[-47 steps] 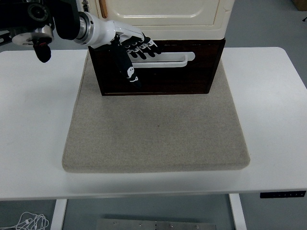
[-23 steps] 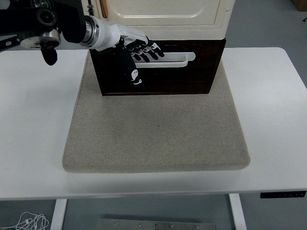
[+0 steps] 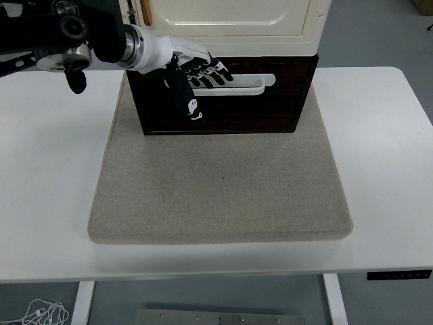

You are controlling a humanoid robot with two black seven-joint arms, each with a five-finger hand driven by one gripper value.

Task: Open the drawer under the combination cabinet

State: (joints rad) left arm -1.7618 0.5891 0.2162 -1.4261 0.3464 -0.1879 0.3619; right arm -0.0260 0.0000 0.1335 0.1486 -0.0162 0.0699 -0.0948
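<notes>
The cream combination cabinet [image 3: 230,20] stands at the back of the table. Under it is a dark brown drawer [image 3: 257,112] with a white bar handle [image 3: 247,82]; the drawer front sits flush under the cabinet. My left hand [image 3: 201,73] reaches in from the upper left. Its fingers [image 3: 215,72] curl over the left end of the handle, and its thumb [image 3: 191,105] hangs down in front of the drawer face. The right arm is out of view.
A grey felt mat [image 3: 223,189] lies under the cabinet and stretches toward the near edge of the white table [image 3: 379,135]. My left forearm [image 3: 67,34] crosses the table's far left corner.
My left hand has shifted a little to the right along the handle and its fingers have settled over the bar. The drawer front has not moved.
</notes>
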